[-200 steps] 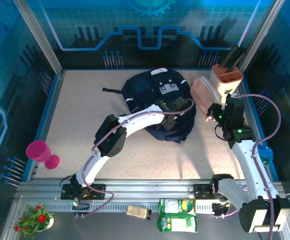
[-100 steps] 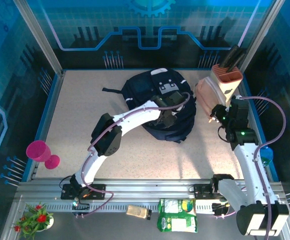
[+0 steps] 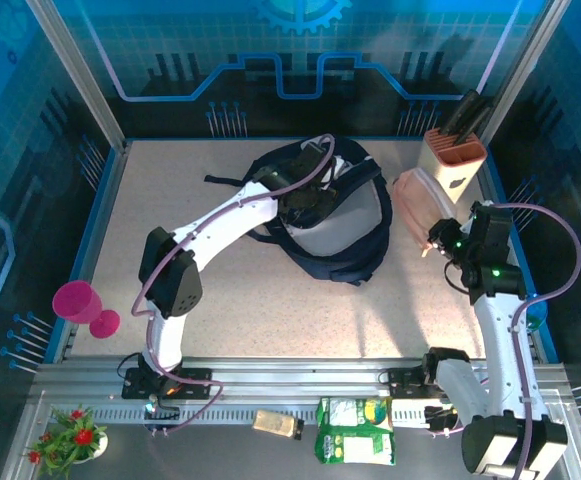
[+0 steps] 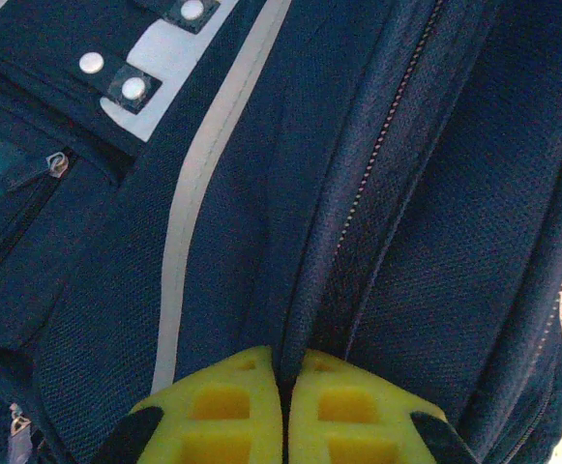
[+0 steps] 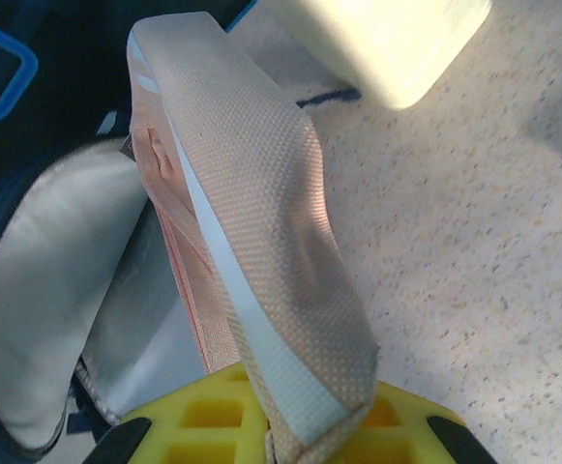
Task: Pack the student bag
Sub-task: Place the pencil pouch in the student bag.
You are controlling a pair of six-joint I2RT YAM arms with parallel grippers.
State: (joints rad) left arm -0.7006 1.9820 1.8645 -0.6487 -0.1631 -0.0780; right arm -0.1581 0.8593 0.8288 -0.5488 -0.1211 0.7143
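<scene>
The bag (image 3: pixel 370 235) lies toward the back edge of the table (image 3: pixel 170 260), about midway across, with its mouth pulled open. The pale grey lining (image 3: pixel 322 238) shows, and nothing can be seen inside it.

The left gripper (image 4: pixel 282 377) is clamped on a fold of navy fabric beside the zip, holding the flap up toward the back edge. Just beside the bag, toward the right edge, a peach pouch (image 5: pixel 261 222) hangs in the closed fingers of the right gripper (image 5: pixel 295 406), one end near the mouth.

The step in hand looks like loading the pouch. The next move would need the right arm to carry it over the rim and down onto the lining before letting go, with the left grip keeping the mouth wide.

Near the back right corner a beige block (image 3: pixel 455 160) holds dark handles (image 3: pixel 467 112).
</scene>
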